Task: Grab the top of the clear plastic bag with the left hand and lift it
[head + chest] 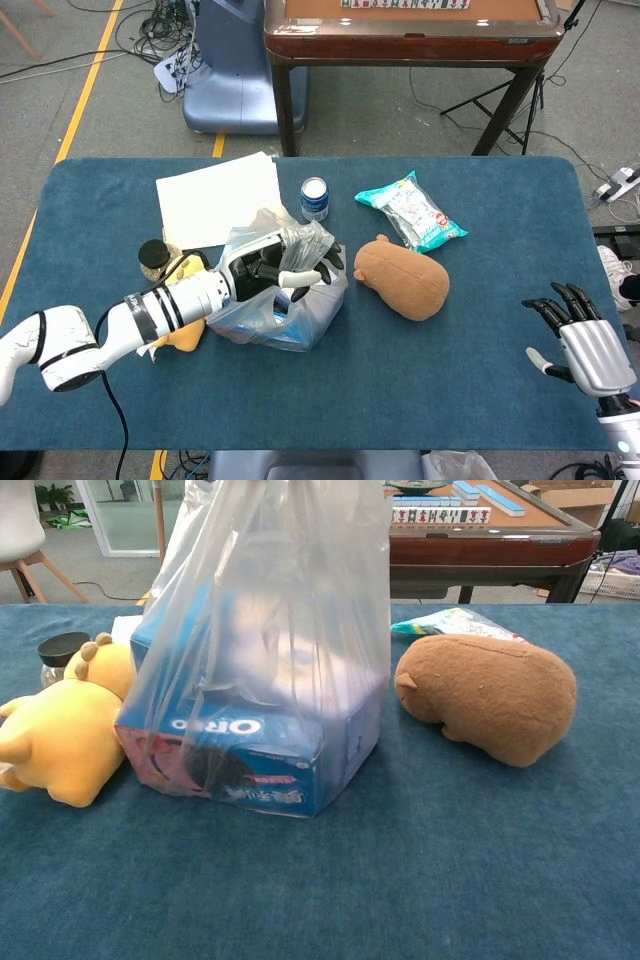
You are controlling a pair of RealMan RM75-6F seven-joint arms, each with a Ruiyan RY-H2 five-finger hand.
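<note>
The clear plastic bag [290, 300] [270, 640] stands left of the table's middle with a blue Oreo box [235, 755] inside. My left hand [275, 265] grips the bunched top of the bag, which is drawn up tall in the chest view; its bottom still looks to be on the cloth. That hand itself is out of the chest view's frame. My right hand [585, 340] hovers open at the table's right front corner, fingers spread, holding nothing.
A yellow plush [60, 735] leans against the bag's left side, a dark-lidded jar [153, 256] behind it. A brown plush [402, 278] lies right of the bag. A small can [315, 197], a teal snack packet [410, 210] and white paper [218, 195] sit further back.
</note>
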